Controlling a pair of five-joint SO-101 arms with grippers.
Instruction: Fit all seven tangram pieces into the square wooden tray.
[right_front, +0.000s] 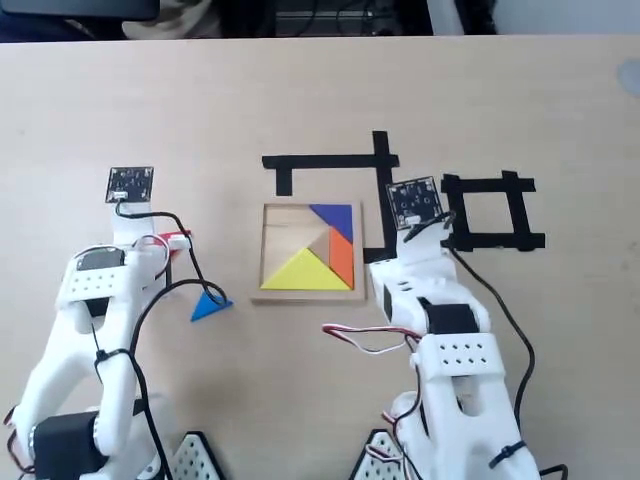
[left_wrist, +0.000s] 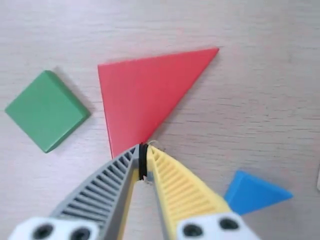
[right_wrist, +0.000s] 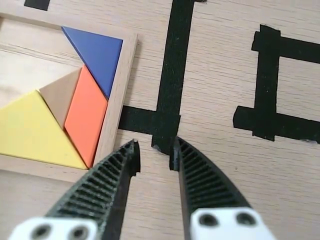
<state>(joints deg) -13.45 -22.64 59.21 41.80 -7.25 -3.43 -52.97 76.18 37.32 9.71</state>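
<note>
Left gripper (left_wrist: 143, 162): jaws pressed together, red triangle (left_wrist: 142, 92) just ahead. Right gripper (right_wrist: 154, 147): jaws spread, tray (right_wrist: 115, 100) beside them.

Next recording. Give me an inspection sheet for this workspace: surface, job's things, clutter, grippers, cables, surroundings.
Surface: wood-grain table with black tape marks.
Job's things: the square wooden tray holds a yellow triangle, dark blue triangle, orange piece and tan triangle. The red triangle, green square and light blue triangle lie outside it on the table.
Clutter: nothing seen.
Grippers: left gripper shut, tips at the red triangle's edge. Right gripper open over the tape beside the tray.
Cables: black cable loops over the table near the light blue triangle. Red-and-white cable lies on the table.
Surroundings: dark objects beyond the table's far edge, unclear.
</note>
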